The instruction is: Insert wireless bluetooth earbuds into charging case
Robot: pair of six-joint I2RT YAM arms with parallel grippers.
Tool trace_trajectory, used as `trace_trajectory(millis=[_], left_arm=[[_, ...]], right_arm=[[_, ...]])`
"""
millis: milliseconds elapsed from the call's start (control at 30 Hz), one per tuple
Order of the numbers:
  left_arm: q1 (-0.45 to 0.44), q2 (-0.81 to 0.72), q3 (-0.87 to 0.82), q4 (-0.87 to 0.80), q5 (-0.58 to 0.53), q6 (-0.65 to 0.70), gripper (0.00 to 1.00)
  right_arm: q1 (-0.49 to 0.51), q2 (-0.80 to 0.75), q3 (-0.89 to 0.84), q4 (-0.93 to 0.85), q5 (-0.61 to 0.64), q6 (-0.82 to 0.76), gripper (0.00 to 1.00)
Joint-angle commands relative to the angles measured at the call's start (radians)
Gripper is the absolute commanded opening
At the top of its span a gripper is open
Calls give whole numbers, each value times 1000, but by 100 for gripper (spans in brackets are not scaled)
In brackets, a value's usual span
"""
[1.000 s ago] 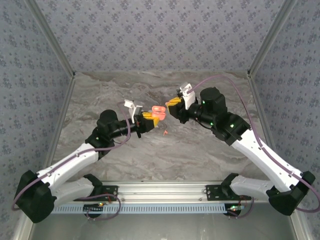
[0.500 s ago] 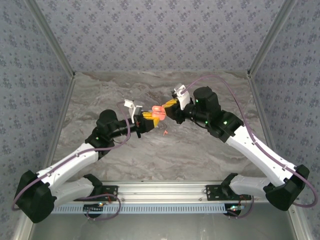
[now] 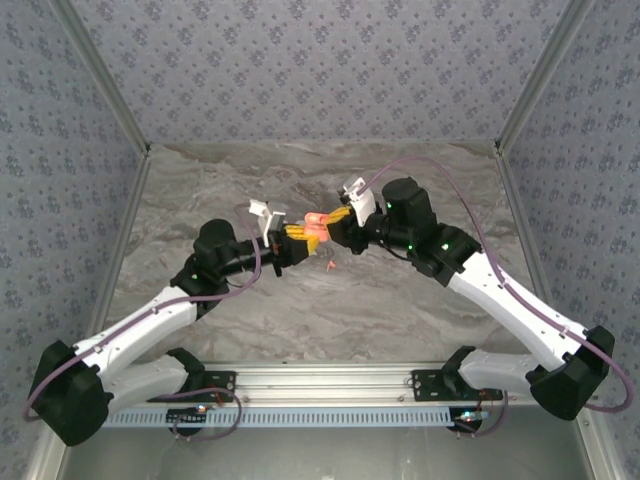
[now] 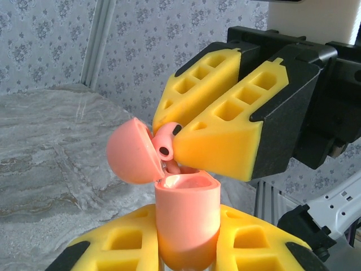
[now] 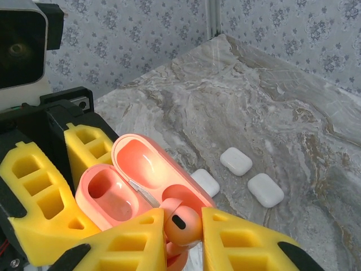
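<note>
the right gripper [image 5: 183,218] had its two yellow fingers [image 5: 242,243] pressed together on a coral earbud [image 5: 180,224], pinching the rounded head so its dark end faced the wrist camera. in the left wrist view the earbud hung just above the open mouth of a coral case [image 4: 186,210], stem pointing down toward the opening. whether the stem had reached a socket could not be told.

the left gripper [image 4: 186,240] was clamped on the lower body of the case, one yellow finger [image 4: 121,245] on each side, holding it upright off the table. the lid [image 4: 128,152] stood swung back on its hinge, tilted away from the right gripper. from the right wrist, the hollow inside of the lid and the empty well of the case were both visible.

from above, the two grippers met fingertip to fingertip over the middle of the marble table [image 3: 400,300], with the case between them. a second coral earbud [image 3: 330,266] lay on the table just nearer the arm bases, apart from both grippers.

three white cases [image 5: 236,161] sat shut on the table beyond the right gripper, near one another but not touching.
</note>
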Motion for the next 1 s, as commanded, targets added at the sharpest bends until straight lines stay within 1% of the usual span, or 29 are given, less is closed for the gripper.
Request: trace_trajectory(millis=[0, 167, 300, 533, 700, 800, 900, 967], left_arm=[[-8, -13, 32, 64, 12, 0, 0], [-8, -11, 32, 68, 14, -2, 0], [-8, -12, 30, 72, 16, -2, 0], [-8, -16, 23, 77, 16, 1, 0], [-8, -29, 4, 113, -5, 8, 0], [-8, -45, -10, 148, -35, 38, 0], [-8, -54, -12, 180, -46, 88, 0], [-8, -55, -6, 192, -44, 118, 0]], right_arm=[[2, -23, -23, -11, -38, -16, 22], [-6, -25, -32, -2, -71, -2, 24], [-30, -28, -25, 18, -135, 29, 30], [-80, -65, -2, 74, -216, 99, 52], [-115, -79, 23, 70, -188, 172, 66], [-139, -92, 24, 76, -173, 217, 74], [-159, -104, 25, 77, -172, 258, 77], [-166, -102, 78, 69, -182, 283, 77]])
